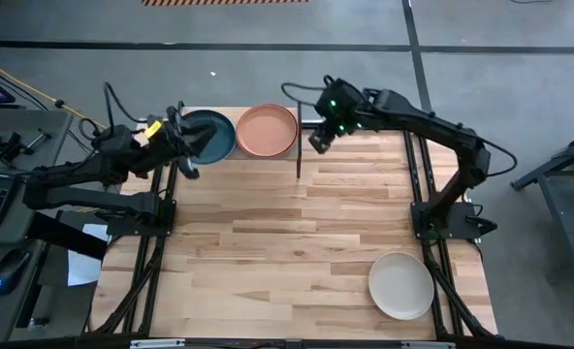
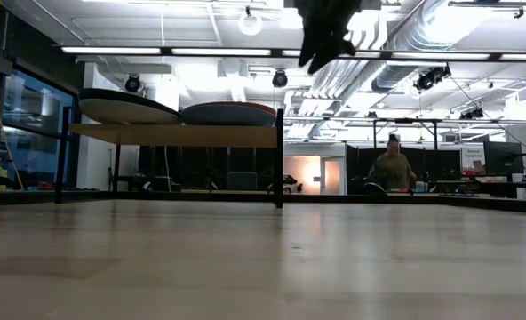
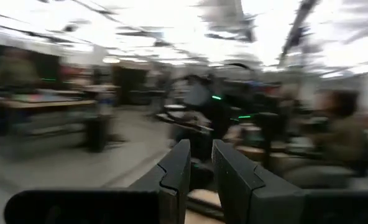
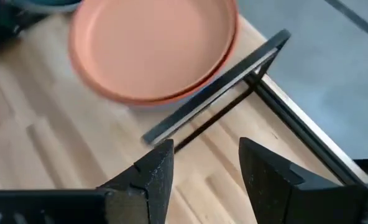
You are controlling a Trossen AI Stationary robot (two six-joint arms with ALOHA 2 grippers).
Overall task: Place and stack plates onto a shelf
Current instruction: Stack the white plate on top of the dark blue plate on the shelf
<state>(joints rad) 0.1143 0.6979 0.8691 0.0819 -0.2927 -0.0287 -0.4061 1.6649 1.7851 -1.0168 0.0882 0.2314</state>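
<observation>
The right tool [image 1: 318, 139] is seen with its fingers spread apart and nothing between them, held above the right end of the shelf [image 4: 218, 87], just beside the salmon-orange plate [image 1: 267, 130]. The left tool [image 1: 183, 145] is at the shelf's left end, close to the dark teal plate [image 1: 209, 136]; in the left wrist view its fingers [image 3: 174, 171] stand a narrow gap apart, and nothing can be made out between them.

Both plates lie on the shelf side by side. A sliver of blue is glimpsed under the orange plate in the right wrist view, so it is judged to rest on another plate. A cream plate [image 1: 401, 285] is left on the worktop [image 1: 268, 252], well apart from the shelf, near the front right corner.

The plates are round, shallow and matte, with a low raised rim. They are judged stiff, fairly light and breakable if dropped. The cream plate would best be taken at the rim, one finger inside and one outside. A smooth rim may slip in a pinch grip.
</observation>
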